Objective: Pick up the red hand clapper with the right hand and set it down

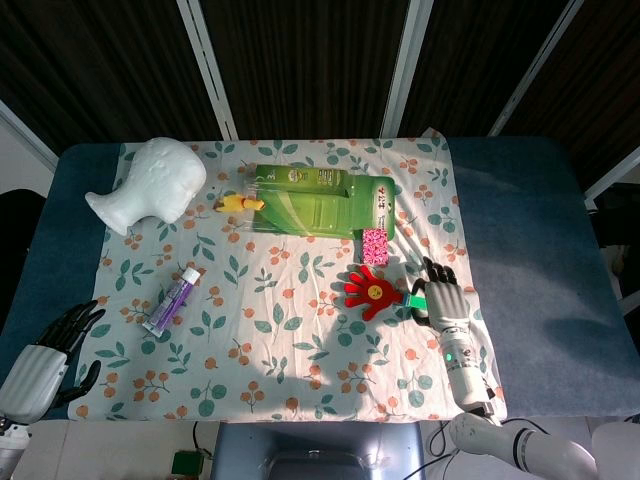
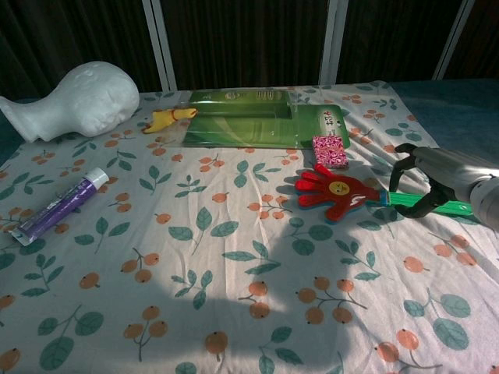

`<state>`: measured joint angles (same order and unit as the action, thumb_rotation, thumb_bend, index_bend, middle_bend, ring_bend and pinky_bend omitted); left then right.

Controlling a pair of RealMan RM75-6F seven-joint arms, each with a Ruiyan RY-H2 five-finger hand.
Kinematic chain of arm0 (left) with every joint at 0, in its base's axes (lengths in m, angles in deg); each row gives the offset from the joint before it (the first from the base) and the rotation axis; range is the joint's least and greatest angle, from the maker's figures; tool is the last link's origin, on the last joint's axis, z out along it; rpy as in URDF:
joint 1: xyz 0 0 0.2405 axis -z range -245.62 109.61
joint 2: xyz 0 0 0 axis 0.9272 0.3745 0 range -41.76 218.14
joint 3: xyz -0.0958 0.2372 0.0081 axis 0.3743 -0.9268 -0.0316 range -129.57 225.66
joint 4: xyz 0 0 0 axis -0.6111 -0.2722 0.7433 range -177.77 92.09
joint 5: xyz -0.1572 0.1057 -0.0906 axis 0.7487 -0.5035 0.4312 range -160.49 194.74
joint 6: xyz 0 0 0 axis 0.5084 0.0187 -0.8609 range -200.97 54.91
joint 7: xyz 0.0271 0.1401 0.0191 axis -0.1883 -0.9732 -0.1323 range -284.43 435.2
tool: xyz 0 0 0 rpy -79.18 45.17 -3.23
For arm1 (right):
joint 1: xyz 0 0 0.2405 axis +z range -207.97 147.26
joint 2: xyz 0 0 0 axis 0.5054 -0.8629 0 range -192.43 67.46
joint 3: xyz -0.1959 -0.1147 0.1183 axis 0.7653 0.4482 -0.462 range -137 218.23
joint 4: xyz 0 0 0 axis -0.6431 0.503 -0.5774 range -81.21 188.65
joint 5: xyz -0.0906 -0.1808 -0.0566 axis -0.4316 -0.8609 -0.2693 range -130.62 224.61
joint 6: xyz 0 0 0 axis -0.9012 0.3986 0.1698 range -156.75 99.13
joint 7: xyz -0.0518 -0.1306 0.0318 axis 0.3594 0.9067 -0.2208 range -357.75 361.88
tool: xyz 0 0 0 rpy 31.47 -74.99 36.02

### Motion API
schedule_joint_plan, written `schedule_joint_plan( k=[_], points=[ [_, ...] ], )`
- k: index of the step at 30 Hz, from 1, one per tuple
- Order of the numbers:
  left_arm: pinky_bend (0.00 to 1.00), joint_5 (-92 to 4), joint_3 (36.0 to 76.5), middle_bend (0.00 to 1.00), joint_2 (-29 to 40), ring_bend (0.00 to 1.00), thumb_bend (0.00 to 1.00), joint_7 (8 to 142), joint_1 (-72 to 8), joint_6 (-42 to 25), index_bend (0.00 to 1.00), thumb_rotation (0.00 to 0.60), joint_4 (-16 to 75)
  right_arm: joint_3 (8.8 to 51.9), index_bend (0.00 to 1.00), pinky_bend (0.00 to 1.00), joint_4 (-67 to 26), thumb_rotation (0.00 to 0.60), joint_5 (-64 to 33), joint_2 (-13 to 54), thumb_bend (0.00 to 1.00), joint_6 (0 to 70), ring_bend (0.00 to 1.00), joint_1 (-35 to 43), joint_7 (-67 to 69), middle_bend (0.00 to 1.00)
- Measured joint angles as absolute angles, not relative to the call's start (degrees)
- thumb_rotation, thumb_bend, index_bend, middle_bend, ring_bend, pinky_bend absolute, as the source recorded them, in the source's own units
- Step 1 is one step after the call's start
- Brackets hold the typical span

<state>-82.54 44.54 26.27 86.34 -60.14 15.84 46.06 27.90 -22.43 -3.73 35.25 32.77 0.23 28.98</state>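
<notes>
- The grasp step is judged in hand: the right hand (image 2: 433,181) has curled fingers (image 2: 403,167) arched around the green handle of the red plastic hand clapper (image 2: 337,193).
- Whether the handle is actually clamped cannot be told.
- Firm closure, then a lift, is called for next.

The right robot hand (image 2: 427,181) curls its fingers down, seemingly closing; the left robot hand (image 1: 62,340) rests open.

A white foam mannequin head (image 1: 148,186) lies at the far left of the floral tablecloth (image 1: 250,340), with a purple tube (image 1: 173,300) nearer the front. A flat green package (image 1: 322,201) sits far centre, a yellow rubber chicken (image 1: 238,204) just left of it, a pink patterned block (image 1: 375,245) at its right front corner. The red hand clapper (image 1: 375,291) lies in front of that block, the right hand (image 1: 445,303) over its handle, the left hand (image 1: 55,345) at the front left edge.
</notes>
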Motion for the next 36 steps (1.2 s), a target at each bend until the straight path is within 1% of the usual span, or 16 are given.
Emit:
schedule_joint_plan(
  k=[2, 5, 7, 8, 9, 12, 17, 21, 23, 25, 27, 33, 36],
  points=[
    [0.17, -82.58, 44.53, 0.0, 26.26, 0.0, 0.49, 86.29, -60.16, 15.91, 0.0, 0.6, 46.06, 27.93, 0.63, 0.0, -22.4, 0.6, -3.83, 35.31, 0.45, 32.83, 0.0, 0.24, 28.89, 0.15],
    [0.17, -82.53, 44.56, 0.0, 26.3, 0.0, 0.49, 86.27, -60.14, 15.92, 0.0, 0.6, 46.13, 27.88, 0.7, 0.0, -22.23, 0.6, -4.29, 35.57, 0.46, 33.08, 0.0, 0.26, 28.3, 0.25],
    [0.17, -82.48, 44.56, 0.0, 26.3, 0.0, 0.49, 86.26, -60.16, 15.9, 0.0, 0.6, 46.1, 27.84, 0.74, 0.0, -22.12, 0.6, -4.64, 35.7, 0.46, 33.21, 0.06, 0.26, 27.85, 0.32],
    [0.17, -82.47, 44.55, 0.0, 26.31, 0.0, 0.49, 86.29, -60.15, 15.88, 0.0, 0.6, 46.07, 27.82, 0.75, 0.0, -22.06, 0.6, -4.88, 35.78, 0.47, 33.35, 0.08, 0.23, 27.55, 0.34],
    [0.17, -82.48, 44.56, 0.0, 26.31, 0.0, 0.49, 86.29, -60.12, 15.87, 0.0, 0.6, 46.08, 27.8, 0.77, 0.01, -22.02, 0.6, -5.07, 35.84, 0.47, 33.46, 0.13, 0.21, 27.32, 0.38],
    [0.17, -82.5, 44.53, 0.0, 26.32, 0.0, 0.49, 86.24, -60.13, 15.85, 0.0, 0.6, 46.11, 27.67, 0.8, 0.07, -21.84, 0.6, -5.92, 36.06, 0.48, 33.99, 0.19, 0.14, 26.4, 0.43],
    [0.17, -82.57, 44.51, 0.0, 26.3, 0.0, 0.49, 86.2, -60.16, 15.97, 0.0, 0.6, 46.09, 27.4, 0.81, 0.1, -21.9, 0.6, -7.39, 36.23, 0.49, 34.76, 0.22, -0.01, 24.8, 0.45],
    [0.17, -82.61, 44.48, 0.0, 26.32, 0.0, 0.49, 86.17, -60.19, 16.02, 0.0, 0.6, 46.12, 26.94, 0.82, 0.14, -22.58, 0.6, -7.91, 36.13, 0.5, 35.23, 0.26, -0.07, 24.05, 0.49],
    [0.17, -82.61, 44.46, 0.0, 26.34, 0.0, 0.49, 86.2, -60.21, 16.05, 0.0, 0.6, 46.06, 26.69, 0.83, 0.18, -22.89, 0.6, -8.13, 36.12, 0.51, 35.49, 0.29, -0.12, 23.51, 0.52],
    [0.17, -82.61, 44.46, 0.0, 26.37, 0.0, 0.49, 86.22, -60.2, 16.05, 0.0, 0.6, 46.07, 26.32, 0.84, 0.26, -23.17, 0.6, -8.33, 36.18, 0.52, 35.72, 0.32, -0.26, 22.32, 0.53],
    [0.17, -82.55, 44.44, 0.0, 26.37, 0.0, 0.49, 86.19, -60.2, 15.97, 0.0, 0.6, 46.11, 25.99, 0.84, 0.3, -23.25, 0.6, -8.44, 36.3, 0.52, 35.81, 0.34, -0.38, 21.19, 0.53],
    [0.17, -82.55, 44.39, 0.0, 26.4, 0.0, 0.49, 85.95, -60.19, 15.85, 0.0, 0.6, 46.25, 24.63, 0.87, 0.34, -23.58, 0.6, -7.04, 36.71, 0.53, 34.6, 0.38, -0.67, 17.93, 0.56],
    [0.17, -82.47, 44.42, 0.0, 26.41, 0.0, 0.49, 85.91, -60.17, 15.79, 0.0, 0.6, 46.3, 23.64, 0.89, 0.37, -24.28, 0.6, -5.9, 36.73, 0.55, 33.86, 0.41, -0.79, 16.12, 0.58]
  ],
)
